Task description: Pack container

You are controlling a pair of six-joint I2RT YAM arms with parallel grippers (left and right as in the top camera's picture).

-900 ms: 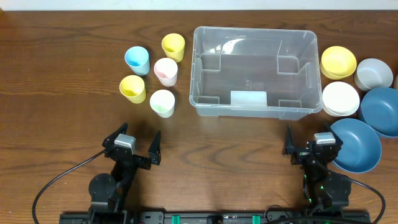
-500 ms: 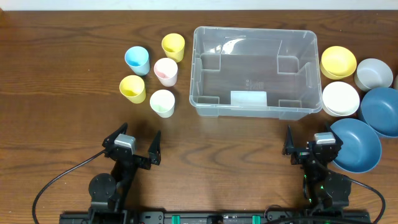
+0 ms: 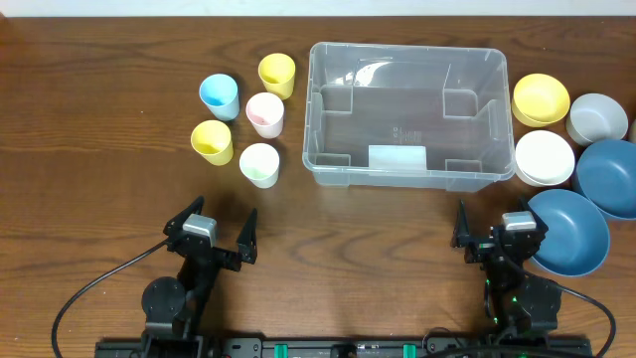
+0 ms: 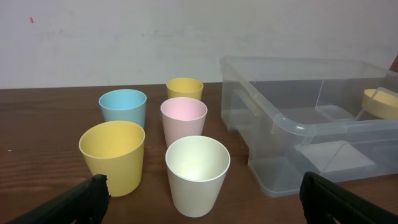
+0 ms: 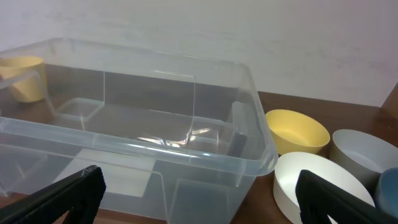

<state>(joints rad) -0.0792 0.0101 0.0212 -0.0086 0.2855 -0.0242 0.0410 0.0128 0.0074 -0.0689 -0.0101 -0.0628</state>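
The clear container [image 3: 467,179] sits mid-way along the table [image 3: 79,149], cups [image 3: 265,112] beside it on the left, bowls [image 3: 545,157] on the right. Nearer me, the left gripper [image 3: 225,211] and right gripper [image 3: 500,221] both stand spread wide, holding nothing.

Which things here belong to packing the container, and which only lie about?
Belong, likely: container; blue cup; pink cup; white cup; far yellow cup; near yellow cup; yellow bowl; grey bowl; white bowl; far blue bowl; near blue bowl.
Lying about: nothing.
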